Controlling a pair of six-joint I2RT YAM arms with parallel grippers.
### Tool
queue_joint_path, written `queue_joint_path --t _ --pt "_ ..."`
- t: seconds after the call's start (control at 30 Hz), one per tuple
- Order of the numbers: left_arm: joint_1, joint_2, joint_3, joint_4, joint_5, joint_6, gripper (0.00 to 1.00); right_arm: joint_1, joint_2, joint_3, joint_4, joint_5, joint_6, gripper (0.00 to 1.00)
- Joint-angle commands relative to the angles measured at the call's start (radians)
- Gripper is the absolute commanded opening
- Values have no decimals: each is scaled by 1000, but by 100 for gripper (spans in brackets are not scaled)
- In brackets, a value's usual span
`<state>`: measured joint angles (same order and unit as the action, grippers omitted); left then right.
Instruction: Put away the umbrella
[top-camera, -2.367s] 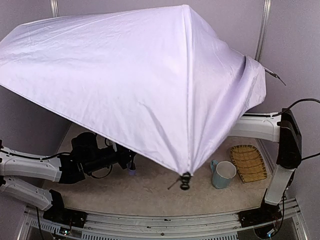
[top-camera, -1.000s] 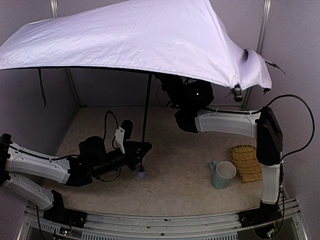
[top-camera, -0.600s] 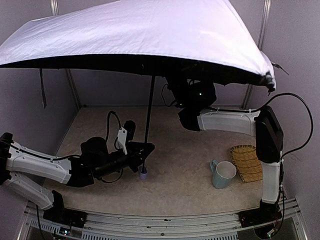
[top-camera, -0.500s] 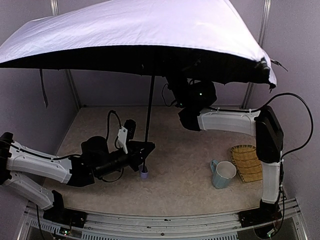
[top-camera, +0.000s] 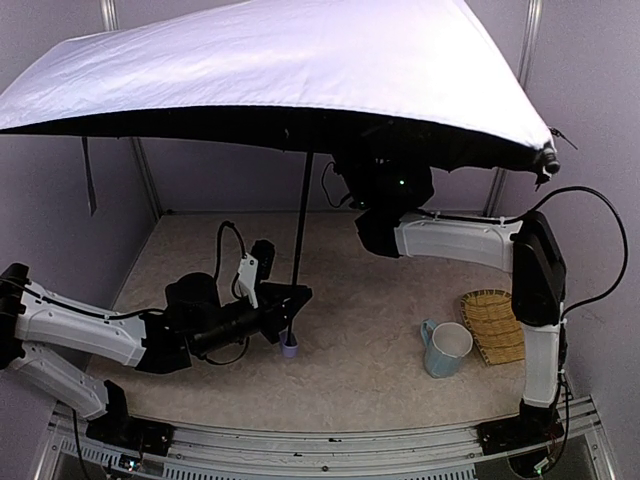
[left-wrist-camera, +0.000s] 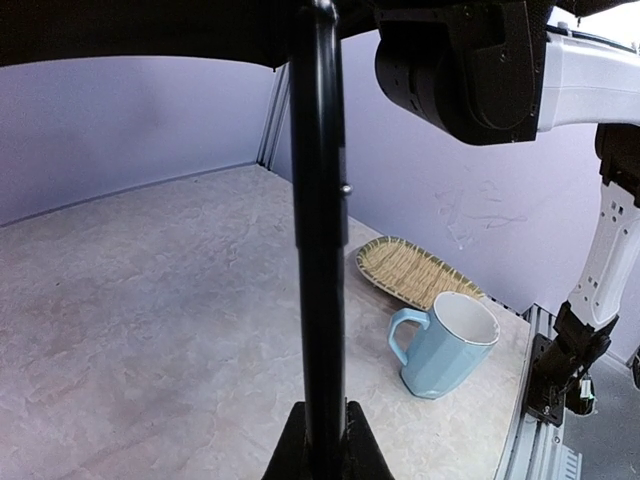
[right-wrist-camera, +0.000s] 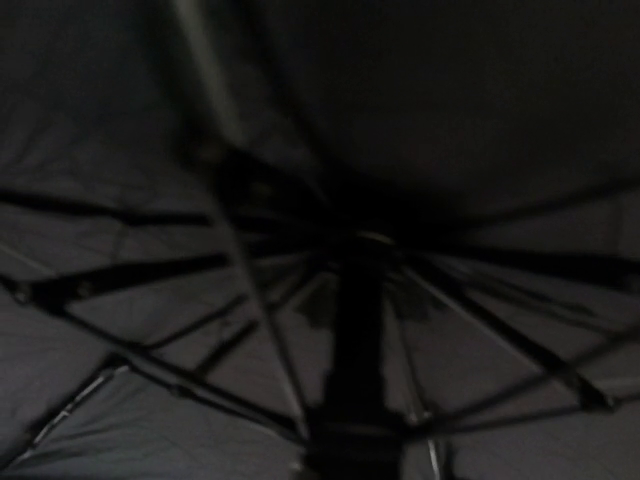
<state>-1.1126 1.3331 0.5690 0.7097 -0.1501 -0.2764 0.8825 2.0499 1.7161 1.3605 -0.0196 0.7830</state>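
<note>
The left arm (top-camera: 85, 330) lies low and nearly level, stretched from its base at the left toward the middle. The left hand (top-camera: 288, 308) points inward. In the left wrist view its two fingertips (left-wrist-camera: 288, 455) press against either side of the umbrella (left-wrist-camera: 318, 230) shaft. The right arm (top-camera: 455, 240) stands upright from its base, bends at the elbow and runs level toward the left. Its wrist is turned upward, so the right hand (top-camera: 385, 178) sits high. Its fingers are lost in darkness.
</note>
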Motion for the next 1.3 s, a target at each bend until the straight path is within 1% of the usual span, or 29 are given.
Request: queue_joint_path --t 0.0,0.07,0.1,0.27,0.4,0.5,0.57,0.6,0.8,0.83,0.87,0.9,0.93,1.13,1.27 --pt "-7 -4 52 75 -5 37 0 2 9 45 -7 -37 -16 46" --pt "-7 -3 52 74 -6 38 0 3 6 50 -27 -45 -17 36" --pt "-7 -4 52 74 -6 39 0 2 6 48 -28 -46 -13 33" --pt "-7 -7 54 75 -7 39 0 2 10 28 -1 -34 3 29" --pt "-9 -10 52 69 -9 40 0 0 5 17 10 -22 -1 16" --pt "-9 -10 49 68 -13 43 0 -1 -5 10 11 -21 -13 12" --pt "-9 -8 49 69 -14 45 0 -2 -9 6 14 -22 -18 3" --pt "-9 -6 49 69 -14 44 0 -2 -10 3 20 -24 -22 0" --pt "-8 -4 46 68 -15 46 0 -7 -19 -8 36 -31 -40 0" --pt "-8 -5 45 68 -16 45 0 -7 -21 -9 41 -33 -43 4" --pt "-9 -5 45 68 -17 47 0 -7 -22 -10 47 -32 -40 17" --pt "-9 -3 46 68 -17 48 0 -7 -22 -9 58 -31 -39 26" --pt "-9 -4 46 68 -17 49 0 -7 -21 -6 64 -34 -41 28" --pt "-11 -3 50 67 -14 51 0 -7 -19 9 44 -39 -41 34" --pt "-13 -3 49 66 -18 51 0 -8 -21 -7 49 -27 -36 33"
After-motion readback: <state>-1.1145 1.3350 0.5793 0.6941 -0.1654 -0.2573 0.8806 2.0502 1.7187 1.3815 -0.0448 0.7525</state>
